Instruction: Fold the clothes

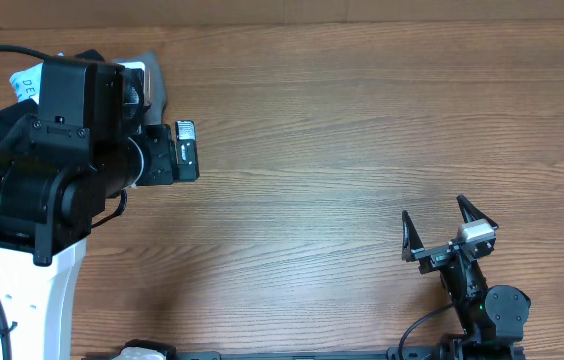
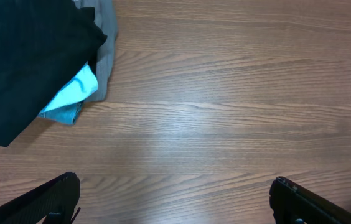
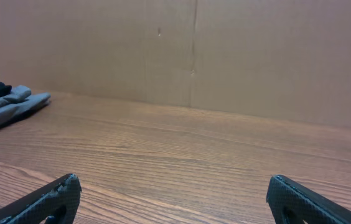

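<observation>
left pincer and right pincer both gape wide, empty; black garment lies heaped (atop blue shirt, grey cloth).

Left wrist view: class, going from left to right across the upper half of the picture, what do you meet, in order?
black garment → light blue shirt → grey garment → wooden table

Black garment atop light blue shirt and grey cloth on wooden table, fingers apart below
</observation>
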